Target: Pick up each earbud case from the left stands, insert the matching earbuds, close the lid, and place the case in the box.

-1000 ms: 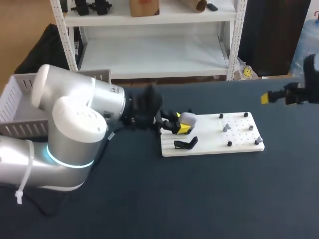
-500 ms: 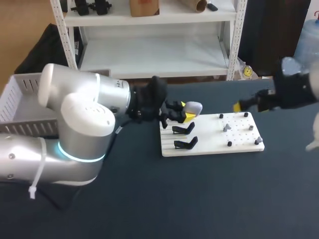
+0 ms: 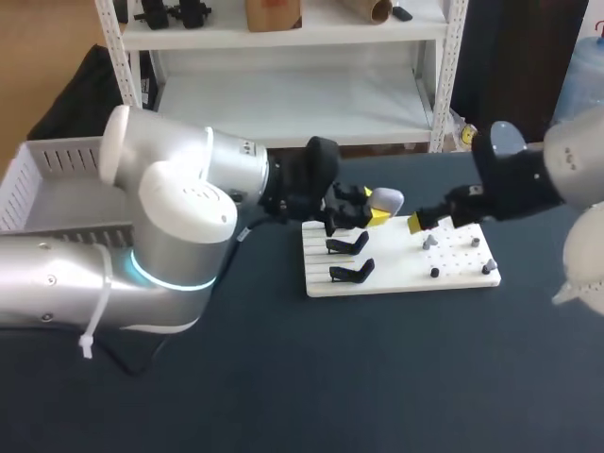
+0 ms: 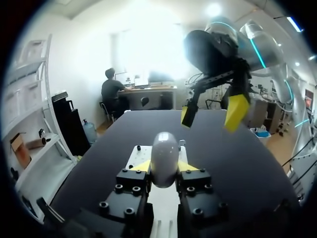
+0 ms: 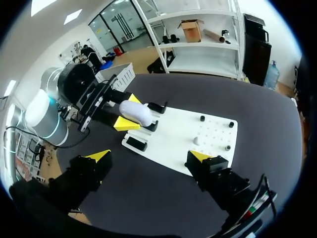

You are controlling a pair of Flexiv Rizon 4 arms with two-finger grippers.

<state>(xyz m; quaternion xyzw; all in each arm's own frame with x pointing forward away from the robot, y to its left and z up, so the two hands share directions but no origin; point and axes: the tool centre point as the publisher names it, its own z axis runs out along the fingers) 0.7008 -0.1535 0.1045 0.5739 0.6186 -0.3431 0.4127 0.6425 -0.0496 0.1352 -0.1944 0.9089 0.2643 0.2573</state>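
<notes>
A grey-white earbud case (image 3: 389, 199) hangs above the far left part of the white board (image 3: 453, 278), lid down. My left gripper (image 3: 374, 207) is shut on it. In the left wrist view the case (image 4: 164, 157) sits between the yellow fingertips (image 4: 142, 165). My right gripper (image 3: 419, 223) stands open just to the right of the case, with nothing in it. The right wrist view shows the case (image 5: 134, 112) ahead of that open gripper (image 5: 149, 156). Two black stands (image 3: 348, 244) (image 3: 352, 273) on the board's left are bare. Small grey earbuds (image 3: 429, 242) (image 3: 489, 267) rest on the board's right half.
A grey slotted basket (image 3: 38, 193) stands at the table's far left, partly behind my left arm. Black pegs (image 3: 434, 273) dot the board's right half. Dark tabletop lies open in front of the board.
My left gripper has carried the case up and to the right, off the stands. My right arm has swung in from the right edge until its gripper is beside the case.
</notes>
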